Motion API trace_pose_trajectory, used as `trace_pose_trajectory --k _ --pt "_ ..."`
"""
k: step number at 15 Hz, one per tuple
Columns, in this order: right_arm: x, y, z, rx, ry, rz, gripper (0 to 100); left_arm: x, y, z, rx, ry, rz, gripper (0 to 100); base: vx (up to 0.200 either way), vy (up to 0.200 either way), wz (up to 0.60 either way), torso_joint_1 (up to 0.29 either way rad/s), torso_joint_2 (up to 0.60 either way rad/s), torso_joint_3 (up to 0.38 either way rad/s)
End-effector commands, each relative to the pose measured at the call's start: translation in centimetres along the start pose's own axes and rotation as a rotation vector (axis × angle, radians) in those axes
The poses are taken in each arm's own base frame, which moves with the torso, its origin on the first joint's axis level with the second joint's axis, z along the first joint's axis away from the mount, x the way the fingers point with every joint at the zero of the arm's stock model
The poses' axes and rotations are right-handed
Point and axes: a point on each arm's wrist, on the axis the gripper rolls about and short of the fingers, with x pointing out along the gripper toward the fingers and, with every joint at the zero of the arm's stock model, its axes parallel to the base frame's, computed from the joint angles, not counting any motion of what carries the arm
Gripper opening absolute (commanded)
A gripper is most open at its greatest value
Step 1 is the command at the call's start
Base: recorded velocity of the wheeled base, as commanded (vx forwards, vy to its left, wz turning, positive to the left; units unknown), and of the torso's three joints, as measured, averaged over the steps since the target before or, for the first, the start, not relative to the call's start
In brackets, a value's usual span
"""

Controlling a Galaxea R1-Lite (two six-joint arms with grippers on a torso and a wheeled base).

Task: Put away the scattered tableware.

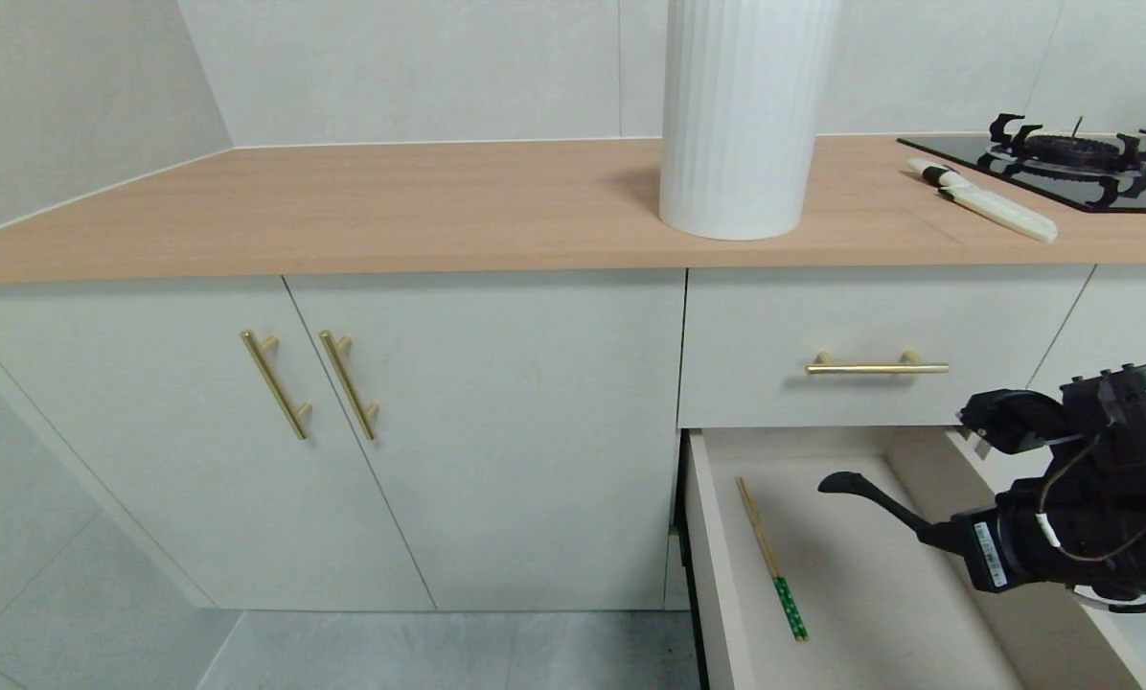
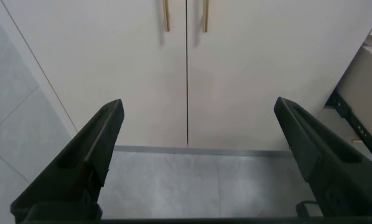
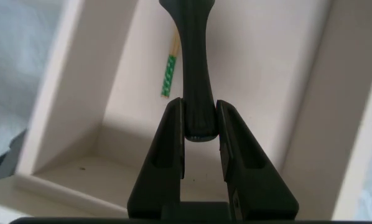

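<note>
My right gripper (image 1: 929, 530) hangs over the open drawer (image 1: 713, 565) at the lower right, shut on the handle of a black utensil (image 1: 865, 496). The utensil points away from the gripper, above the drawer floor. In the right wrist view the fingers (image 3: 171, 134) clamp the handle end of the black utensil (image 3: 194, 56). A pair of chopsticks (image 1: 770, 559) with green ends lies inside the drawer near its left wall, and the chopsticks (image 3: 169, 65) appear beyond the utensil. A white knife (image 1: 987, 201) lies on the counter by the stove. My left gripper (image 2: 198, 112) is open, facing the cabinet doors.
A tall white ribbed vase (image 1: 741, 115) stands on the wooden counter (image 1: 391, 206). A black gas stove (image 1: 1076, 158) sits at the far right. Above the open drawer is a shut drawer with a gold handle (image 1: 877, 365). Two cabinet doors with gold handles (image 1: 309, 383) are on the left.
</note>
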Motion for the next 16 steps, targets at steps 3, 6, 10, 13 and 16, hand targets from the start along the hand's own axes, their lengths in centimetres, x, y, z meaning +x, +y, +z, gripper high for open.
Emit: trace_pose_trajectory --k 3,6,10,13,16 --pt "6.1 -0.2 -0.9 0.032 0.121 -0.018 0 0.0 0.0 0.0 0.000 0.000 0.000 100 0.000 0.000 0.00 0.000 0.00 0.000" --pt "9.4 -0.5 -0.9 0.153 0.102 -0.058 0 0.0 0.0 0.0 0.000 0.000 0.000 100 0.000 0.000 0.00 0.000 0.00 0.000" --pt "12.7 -1.6 -1.5 0.194 0.083 -0.139 0 0.0 0.0 0.0 0.000 0.000 0.002 100 0.000 0.000 0.00 0.000 0.00 0.000" --pt "14.1 -1.7 -2.3 0.192 0.104 -0.172 0 0.0 0.0 0.0 0.000 0.000 0.000 100 0.000 0.000 0.00 0.000 0.00 0.000" --pt "15.3 -1.8 -3.0 0.188 0.119 -0.194 0 0.0 0.0 0.0 0.000 0.000 0.000 100 0.000 0.000 0.00 0.000 0.00 0.000"
